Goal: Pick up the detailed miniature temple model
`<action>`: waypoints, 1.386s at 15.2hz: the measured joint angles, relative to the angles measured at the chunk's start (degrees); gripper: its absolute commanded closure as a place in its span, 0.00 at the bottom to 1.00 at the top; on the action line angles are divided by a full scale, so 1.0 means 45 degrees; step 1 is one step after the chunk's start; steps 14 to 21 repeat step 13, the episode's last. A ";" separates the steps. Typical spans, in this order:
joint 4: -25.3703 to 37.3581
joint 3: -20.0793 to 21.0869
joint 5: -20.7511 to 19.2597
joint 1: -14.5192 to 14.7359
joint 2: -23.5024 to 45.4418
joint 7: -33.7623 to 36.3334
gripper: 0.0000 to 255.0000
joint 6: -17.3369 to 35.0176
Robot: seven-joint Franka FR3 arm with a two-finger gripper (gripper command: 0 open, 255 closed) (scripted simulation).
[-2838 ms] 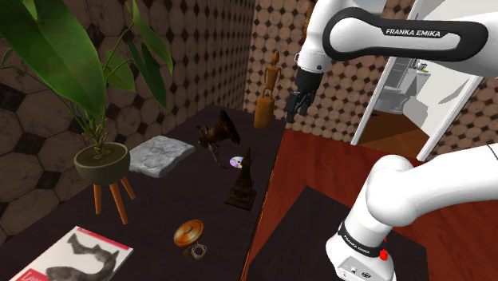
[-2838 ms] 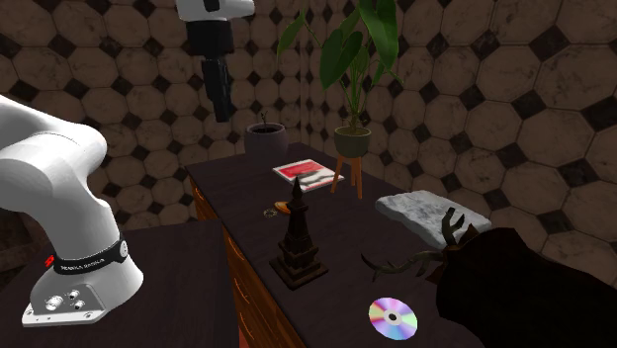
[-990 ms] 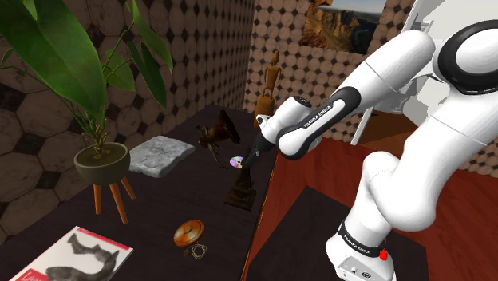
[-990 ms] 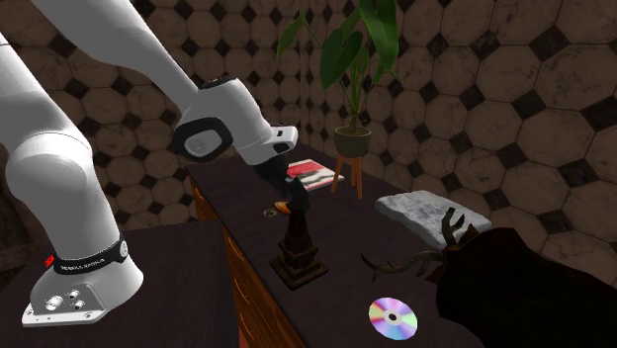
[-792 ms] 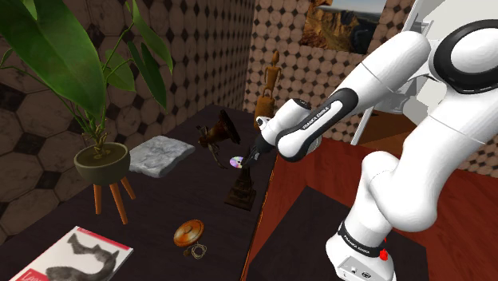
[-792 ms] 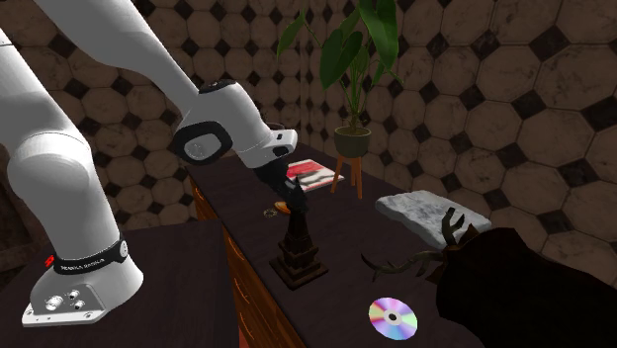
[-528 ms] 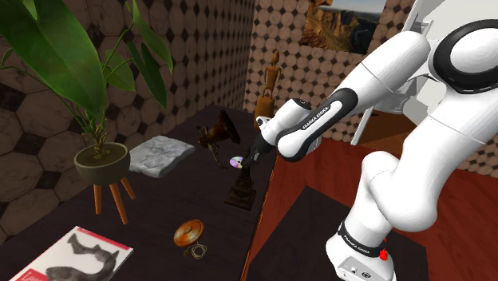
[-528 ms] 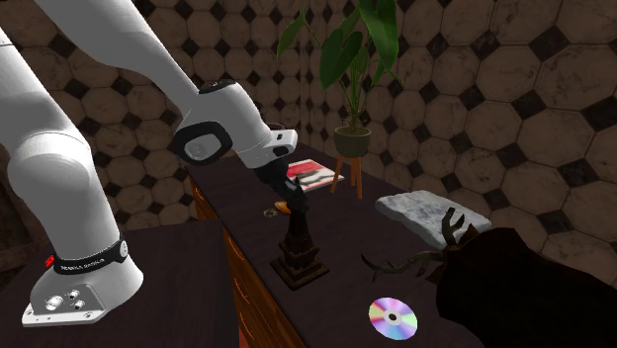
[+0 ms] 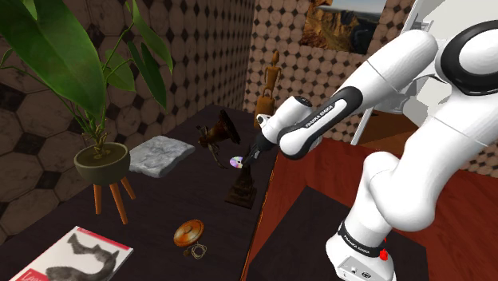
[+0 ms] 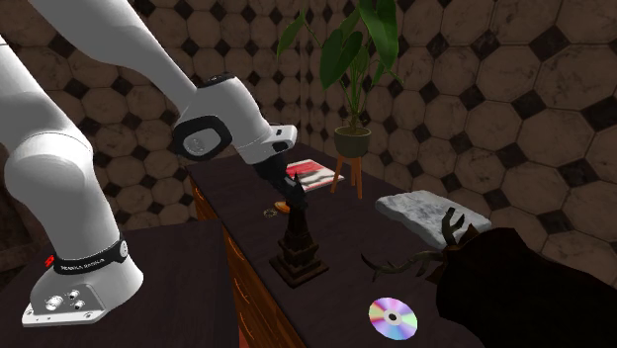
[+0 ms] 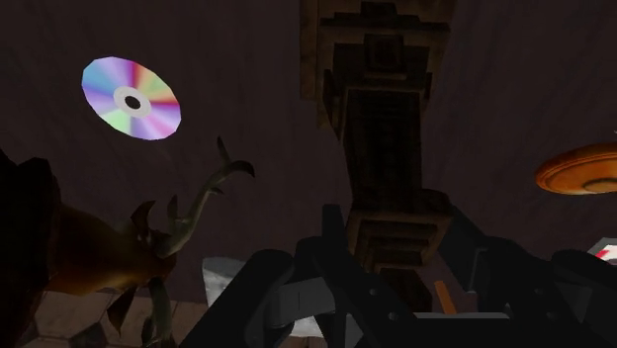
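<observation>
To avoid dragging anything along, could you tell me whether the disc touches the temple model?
Apart. The wrist view shows bare tabletop between the disc and the temple model.

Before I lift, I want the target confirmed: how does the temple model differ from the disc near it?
The temple model stands upright, tall, dark and tiered; the disc lies flat, thin and rainbow-shiny. The gripper clasps the temple model's spire, while the disc lies free. Both rest on the dark table.
</observation>
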 measured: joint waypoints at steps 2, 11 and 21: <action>0.0057 0.0412 -0.0262 -0.0450 -0.0366 0.0238 1.00 -0.0449; 0.0538 0.1446 -0.0988 -0.1553 -0.2089 0.0916 1.00 -0.2692; 0.0676 0.1533 -0.1039 -0.1627 -0.2316 0.0978 1.00 -0.3058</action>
